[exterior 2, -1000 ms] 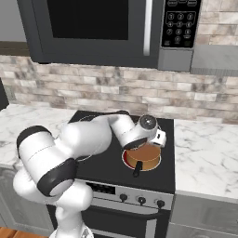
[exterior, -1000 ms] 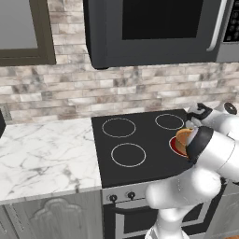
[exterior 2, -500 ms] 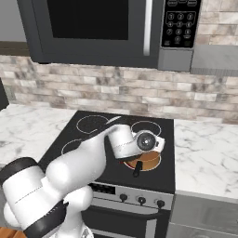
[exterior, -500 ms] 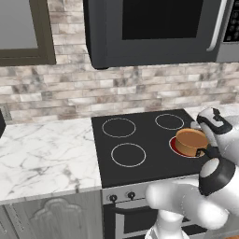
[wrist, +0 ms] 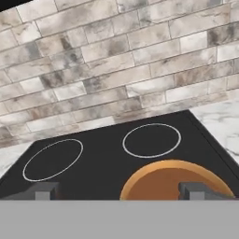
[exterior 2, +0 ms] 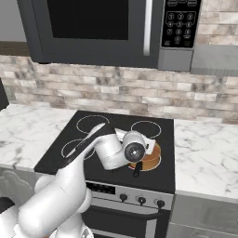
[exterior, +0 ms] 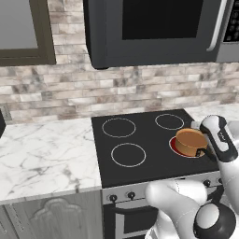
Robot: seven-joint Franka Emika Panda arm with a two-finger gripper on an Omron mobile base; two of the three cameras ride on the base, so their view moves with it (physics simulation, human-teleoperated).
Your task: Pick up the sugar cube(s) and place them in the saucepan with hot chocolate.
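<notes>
Half the pan (wrist: 175,179) is cut off at your hand view's bottom edge, sitting at 5 o'clock between the claw's (wrist: 119,191) spread, empty fingertips (wrist: 45,190).

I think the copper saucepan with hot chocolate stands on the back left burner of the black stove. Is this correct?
No. The saucepan with hot chocolate stands on the front right burner of the black stove, not the back left one. The left base view shows this.
</notes>
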